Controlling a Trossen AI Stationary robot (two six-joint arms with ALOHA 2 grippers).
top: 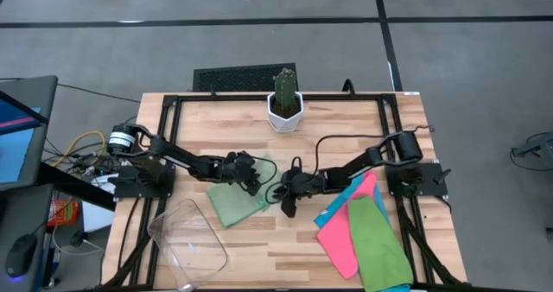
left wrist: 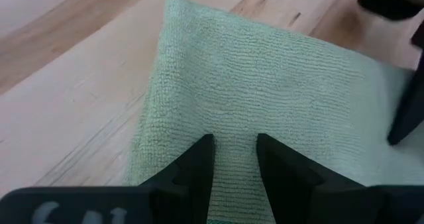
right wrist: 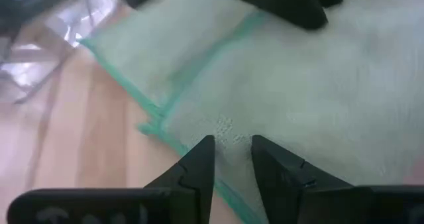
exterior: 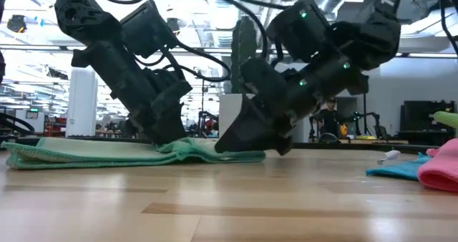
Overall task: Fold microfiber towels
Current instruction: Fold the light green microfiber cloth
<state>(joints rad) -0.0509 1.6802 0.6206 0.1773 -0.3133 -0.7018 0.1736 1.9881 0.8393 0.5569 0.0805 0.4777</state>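
green towel point(left wrist: 252, 78), far edge cut off

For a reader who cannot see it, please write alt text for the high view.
Seen from above, the left gripper and the right gripper meet over a light green towel on the wooden table. A pile of pink, green and blue towels lies to the right, a clear plastic bin at the front left, a potted cactus at the back.
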